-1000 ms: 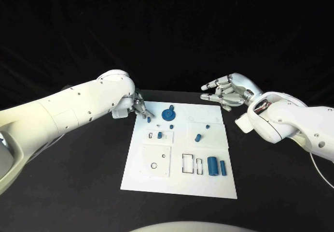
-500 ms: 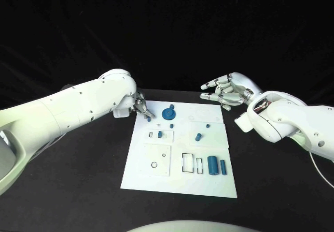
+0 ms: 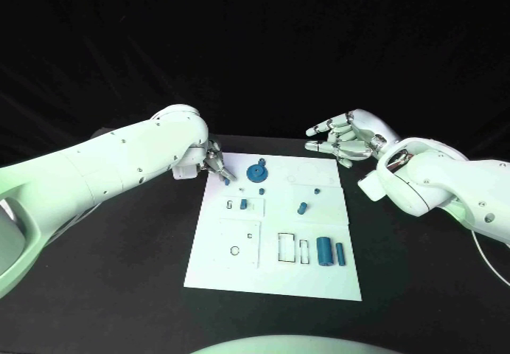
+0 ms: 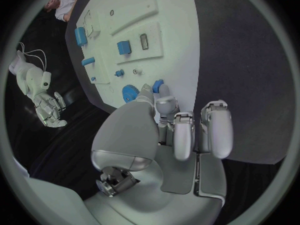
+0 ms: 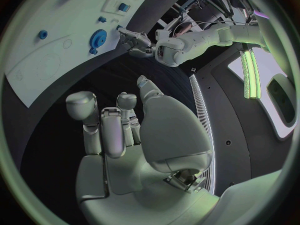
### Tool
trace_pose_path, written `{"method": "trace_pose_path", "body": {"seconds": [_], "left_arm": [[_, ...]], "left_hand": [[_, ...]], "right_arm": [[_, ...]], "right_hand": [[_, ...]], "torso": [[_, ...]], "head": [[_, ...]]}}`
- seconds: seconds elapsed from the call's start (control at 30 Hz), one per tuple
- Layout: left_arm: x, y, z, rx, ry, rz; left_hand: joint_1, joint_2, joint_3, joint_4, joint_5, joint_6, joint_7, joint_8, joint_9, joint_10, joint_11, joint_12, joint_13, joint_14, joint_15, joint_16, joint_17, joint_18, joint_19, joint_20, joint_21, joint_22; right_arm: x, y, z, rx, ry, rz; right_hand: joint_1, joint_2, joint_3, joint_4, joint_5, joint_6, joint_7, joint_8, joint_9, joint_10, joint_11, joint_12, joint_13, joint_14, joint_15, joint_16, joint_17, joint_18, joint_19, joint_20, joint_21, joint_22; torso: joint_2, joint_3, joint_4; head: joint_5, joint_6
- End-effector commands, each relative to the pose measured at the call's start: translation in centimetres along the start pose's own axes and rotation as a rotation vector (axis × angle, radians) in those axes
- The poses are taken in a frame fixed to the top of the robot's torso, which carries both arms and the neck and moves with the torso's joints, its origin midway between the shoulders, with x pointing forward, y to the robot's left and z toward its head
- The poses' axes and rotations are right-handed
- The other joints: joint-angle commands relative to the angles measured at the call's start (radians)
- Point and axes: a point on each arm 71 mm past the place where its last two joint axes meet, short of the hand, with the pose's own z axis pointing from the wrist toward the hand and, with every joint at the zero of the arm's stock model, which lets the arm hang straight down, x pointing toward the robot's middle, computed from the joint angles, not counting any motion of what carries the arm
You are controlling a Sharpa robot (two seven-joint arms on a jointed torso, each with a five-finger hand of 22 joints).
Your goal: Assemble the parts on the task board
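The white task board [image 3: 239, 265] lies in the middle of the black table. On it are a blue gear [image 3: 256, 174], several small blue pegs such as one [image 3: 303, 209], and two blue cylinders [image 3: 324, 252] near a rectangular slot. My left hand [image 3: 213, 164] hovers at the board's far left corner, beside the gear [image 4: 129, 92]. It reaches for a small blue part [image 4: 157, 86] with its thumb and a fingertip. My right hand [image 3: 346, 140] hangs above the far right corner with its fingers loosely curled, holding nothing. The right wrist view shows the gear [image 5: 97, 36] and my left hand [image 5: 134, 37].
Black tabletop [image 3: 127, 251] surrounds the board on every side. My white left forearm [image 3: 106, 169] crosses the table's left part and my right forearm [image 3: 435, 184] the right part.
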Motion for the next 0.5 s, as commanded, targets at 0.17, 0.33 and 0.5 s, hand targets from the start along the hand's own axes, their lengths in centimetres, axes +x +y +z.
{"method": "trace_pose_path", "body": {"seconds": [0.17, 0.33, 0.5], "left_arm": [[0.19, -0.26, 0.10, 0.015, 0.018, 0.000], [0.29, -0.27, 0.22, 0.012, 0.027, -0.001], [0.39, -0.22, 0.29, 0.009, 0.036, 0.000]], "left_hand": [[0.080, 0.026, 0.065, -0.031, 0.008, -0.014, -0.008, 0.002, 0.001, 0.005, -0.005, -0.004, -0.006, 0.105, -0.012, 0.002, 0.263, -0.002, 0.036, -0.011, 0.004, 0.139], [0.098, 0.030, 0.096, -0.037, 0.009, -0.018, -0.009, -0.001, 0.000, 0.004, -0.006, -0.006, -0.007, 0.105, -0.012, 0.002, 0.263, -0.002, 0.036, -0.011, 0.004, 0.140], [0.107, 0.028, 0.124, -0.039, 0.010, -0.021, -0.009, -0.003, -0.001, 0.003, -0.006, -0.008, -0.010, 0.105, -0.012, 0.002, 0.263, -0.002, 0.037, -0.012, 0.003, 0.141]], "right_arm": [[0.21, 0.12, 0.01, -0.011, 0.018, 0.000], [0.23, 0.12, 0.00, -0.010, 0.021, 0.001], [0.26, 0.12, -0.01, -0.009, 0.024, 0.001]], "right_hand": [[0.006, 0.002, -0.004, 0.000, 0.005, -0.003, 0.001, 0.003, 0.001, -0.004, 0.000, 0.001, 0.003, 0.048, 0.001, -0.003, 0.023, 0.006, -0.006, 0.002, -0.007, -0.001], [0.006, 0.002, -0.004, 0.000, 0.005, -0.003, 0.001, 0.003, 0.001, -0.004, 0.000, 0.001, 0.003, 0.048, 0.001, -0.003, 0.023, 0.006, -0.006, 0.002, -0.007, -0.001], [0.006, 0.003, -0.004, 0.001, 0.006, -0.002, 0.000, 0.004, 0.002, -0.002, 0.000, 0.004, 0.005, 0.049, 0.001, -0.002, 0.024, 0.005, -0.005, 0.002, -0.007, -0.001]], "torso": [[0.000, 0.0006, -0.0001], [0.000, 0.0001, 0.0001], [0.000, 0.0003, -0.0001]], "head": [[-0.001, -0.001], [-0.002, -0.001], [-0.001, -0.004]]}}
